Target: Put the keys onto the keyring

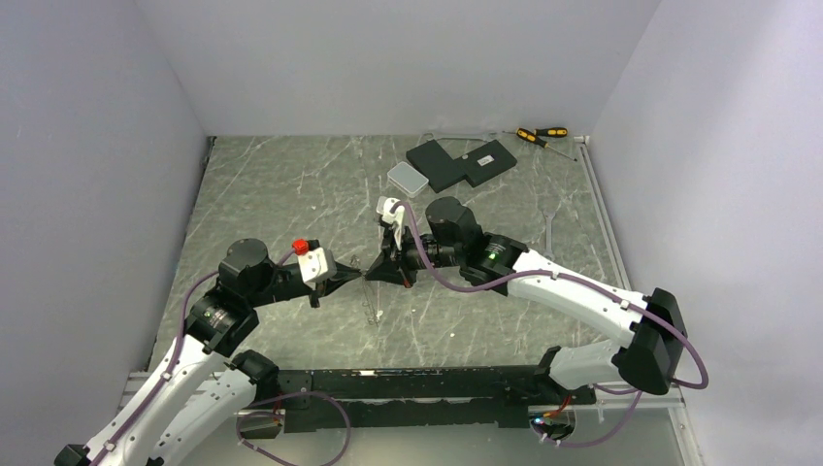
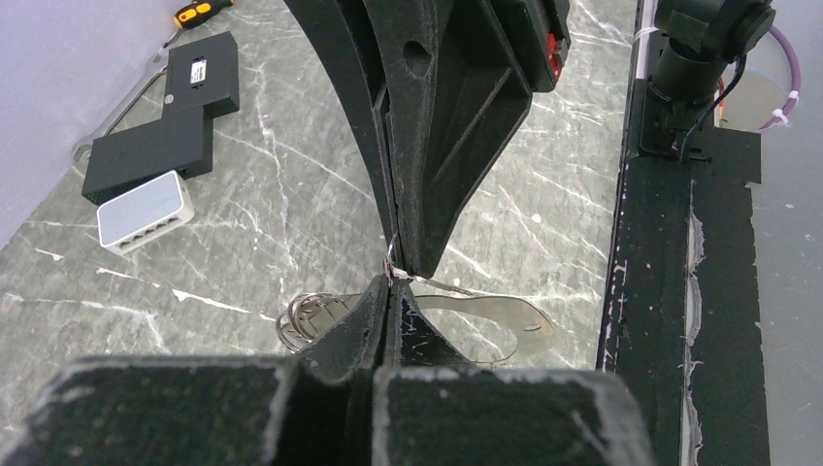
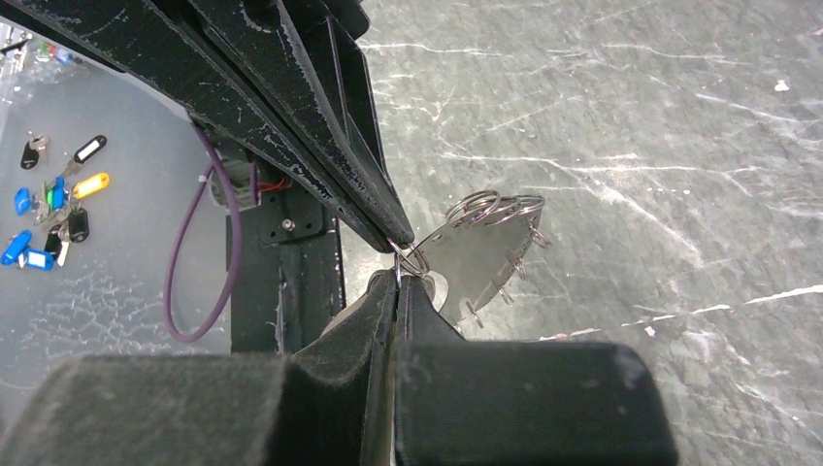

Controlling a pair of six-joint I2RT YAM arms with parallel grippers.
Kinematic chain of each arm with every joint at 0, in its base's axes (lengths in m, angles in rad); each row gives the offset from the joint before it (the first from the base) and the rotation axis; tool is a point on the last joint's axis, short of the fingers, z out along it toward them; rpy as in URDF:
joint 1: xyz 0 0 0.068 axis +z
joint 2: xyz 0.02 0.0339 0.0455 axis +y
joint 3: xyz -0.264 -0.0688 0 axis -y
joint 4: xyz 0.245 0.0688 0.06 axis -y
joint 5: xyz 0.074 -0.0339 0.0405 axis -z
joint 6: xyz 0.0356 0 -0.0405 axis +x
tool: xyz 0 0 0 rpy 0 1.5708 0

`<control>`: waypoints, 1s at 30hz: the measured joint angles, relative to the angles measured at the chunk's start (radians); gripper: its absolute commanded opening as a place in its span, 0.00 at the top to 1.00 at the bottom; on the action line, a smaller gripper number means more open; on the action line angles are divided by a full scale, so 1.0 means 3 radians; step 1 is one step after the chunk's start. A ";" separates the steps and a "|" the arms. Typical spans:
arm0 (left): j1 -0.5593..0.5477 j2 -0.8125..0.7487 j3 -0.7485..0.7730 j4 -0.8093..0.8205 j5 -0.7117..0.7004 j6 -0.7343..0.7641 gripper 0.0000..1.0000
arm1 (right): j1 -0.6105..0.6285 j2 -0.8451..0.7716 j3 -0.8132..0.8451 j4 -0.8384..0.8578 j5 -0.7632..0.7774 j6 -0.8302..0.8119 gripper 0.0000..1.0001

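- The left gripper [image 1: 360,277] and the right gripper [image 1: 372,276] meet tip to tip above the table's middle. Both are pinched fully shut, seemingly on the keyring [image 3: 485,260] wire.
- The keyring hangs just beneath the tips, with small wire rings apparently on its rim.
- Judged step: threading.
- The next move likely calls for loosening the right pinch while the left one holds.
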 measured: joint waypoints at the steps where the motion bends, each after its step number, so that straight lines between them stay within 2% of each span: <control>1: 0.0000 0.0000 0.0000 0.0000 0.0000 0.0000 1.00 | 0.0000 0.0000 0.0001 -0.0004 0.0004 0.0005 1.00; 30: 0.0003 -0.0028 0.0000 -0.0004 -0.0036 0.0010 1.00 | 0.0000 0.0000 0.0057 -0.0130 0.0075 0.0060 1.00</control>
